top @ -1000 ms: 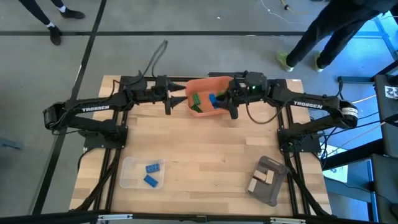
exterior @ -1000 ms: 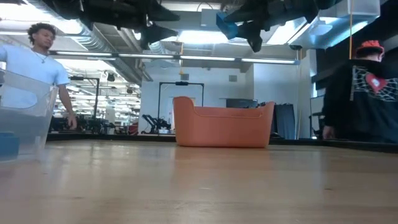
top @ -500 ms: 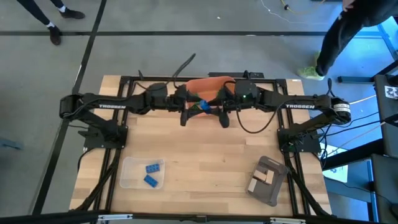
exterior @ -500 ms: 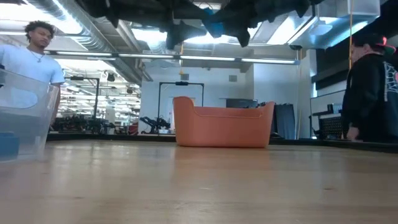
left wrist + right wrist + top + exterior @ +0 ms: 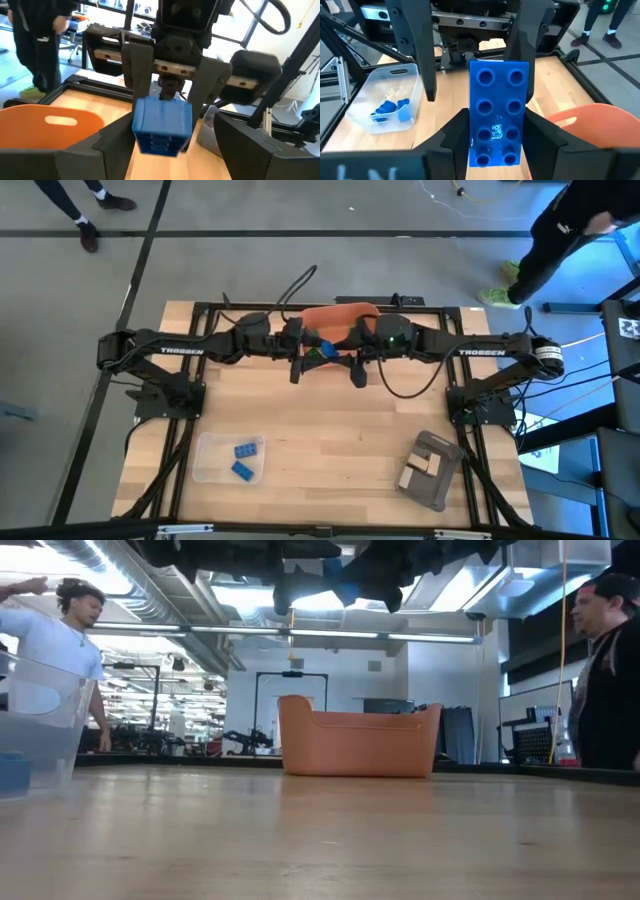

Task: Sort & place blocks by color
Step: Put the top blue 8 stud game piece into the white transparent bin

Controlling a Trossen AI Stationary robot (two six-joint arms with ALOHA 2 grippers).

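two grippers meet nose to nose above the orange plastic bin (image 5: 340,312). the right gripper (image 5: 496,150) is clamped on the blue studded plastic brick (image 5: 498,111), whose long axis points toward the left gripper (image 5: 297,352). the left one's fingers stand apart, near the brick's far end.

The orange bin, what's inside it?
In the orange bin, a green block shows between the arms. The left gripper and right gripper, holding a blue block, cover the rest.

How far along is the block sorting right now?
Done: two blue blocks lie in the clear tray. In hand: the right gripper holds a blue brick between the open left gripper's fingers, apparently mid-handover. Left: green blocks in the orange bin.
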